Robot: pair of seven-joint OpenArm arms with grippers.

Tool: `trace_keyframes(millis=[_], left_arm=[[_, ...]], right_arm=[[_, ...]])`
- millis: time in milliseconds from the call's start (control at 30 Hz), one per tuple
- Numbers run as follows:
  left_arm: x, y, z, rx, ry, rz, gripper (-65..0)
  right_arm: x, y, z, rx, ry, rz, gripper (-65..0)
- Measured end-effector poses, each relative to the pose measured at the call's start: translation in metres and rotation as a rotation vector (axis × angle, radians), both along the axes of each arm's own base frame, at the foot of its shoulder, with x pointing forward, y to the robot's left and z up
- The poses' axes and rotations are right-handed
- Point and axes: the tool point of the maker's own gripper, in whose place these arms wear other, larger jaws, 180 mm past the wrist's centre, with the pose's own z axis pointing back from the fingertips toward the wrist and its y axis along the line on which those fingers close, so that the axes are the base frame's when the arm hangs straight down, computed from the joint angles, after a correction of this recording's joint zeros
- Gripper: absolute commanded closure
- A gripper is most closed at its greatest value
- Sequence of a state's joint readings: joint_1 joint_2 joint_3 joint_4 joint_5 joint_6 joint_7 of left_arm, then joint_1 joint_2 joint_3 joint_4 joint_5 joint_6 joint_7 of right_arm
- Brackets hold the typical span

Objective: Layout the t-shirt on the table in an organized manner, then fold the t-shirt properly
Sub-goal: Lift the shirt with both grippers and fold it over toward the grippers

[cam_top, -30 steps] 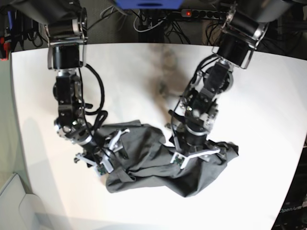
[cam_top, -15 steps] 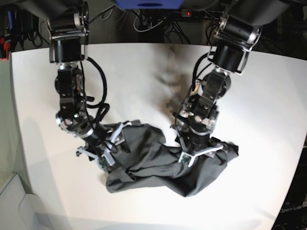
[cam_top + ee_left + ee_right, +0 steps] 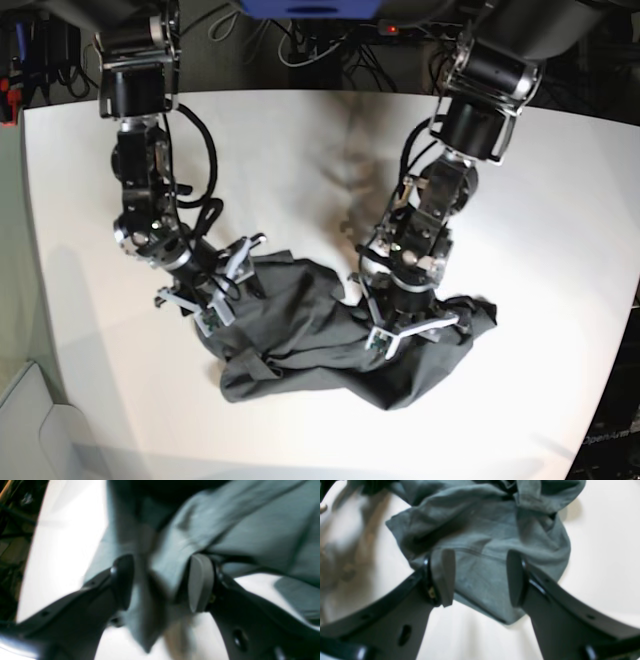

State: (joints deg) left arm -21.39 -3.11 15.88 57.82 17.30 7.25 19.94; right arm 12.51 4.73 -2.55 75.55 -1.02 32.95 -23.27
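Observation:
The dark grey t-shirt (image 3: 320, 345) lies crumpled in a heap on the white table (image 3: 300, 150). My left gripper (image 3: 405, 335), on the right in the base view, points down into the heap's right half. In the left wrist view it (image 3: 161, 582) is open, with a raised fold of t-shirt (image 3: 250, 525) standing between its fingers. That view is blurred. My right gripper (image 3: 228, 288) is at the heap's left edge. It (image 3: 481, 577) is open, and its fingers straddle a corner of the t-shirt (image 3: 482, 530) without pinching it.
Bare table (image 3: 607, 555) surrounds the heap on all sides. Cables and a power strip (image 3: 430, 28) lie beyond the far edge. The table's curved left edge (image 3: 35, 260) drops off to a pale grey object (image 3: 30, 420) at the lower left.
My right gripper has drawn back along the heap's left edge. My left arm's wrist has shifted slightly over the heap. The t-shirt keeps nearly the same shape.

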Motion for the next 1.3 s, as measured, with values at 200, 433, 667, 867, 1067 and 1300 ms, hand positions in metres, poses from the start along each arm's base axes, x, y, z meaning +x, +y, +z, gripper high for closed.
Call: trace_keyframes(millis=[200,433,667,867,1067,1300], left_arm=[[0.008,0.000,-0.018,0.013,0.039,-0.002,-33.1],[0.012,-0.006,-0.008,-0.004,0.014,-0.007,-1.1],[0.009,-0.019,0.040,-0.048,-0.109,-0.028,-0.2],[-0.010,-0.013,0.073,-0.069,-0.123,0.016,-0.2],[-0.062,-0.001,0.104,-0.082,-0.150,0.014,-0.2],[-0.099,0.010,0.145,-0.082,-0.211,0.009,-0.2]], right_arm=[[-0.010,-0.002,-0.010,-0.013,0.028,0.002,-33.5],[-0.013,-0.008,-0.003,-0.027,0.002,0.002,-33.5],[-0.013,-0.007,-0.003,-0.022,0.000,0.002,-33.5],[-0.014,-0.007,-0.004,-0.023,0.004,0.001,-33.5],[-0.010,-0.007,0.000,-0.019,-0.007,0.001,-33.5],[-0.010,0.005,0.002,0.008,-0.010,0.006,-34.0]])
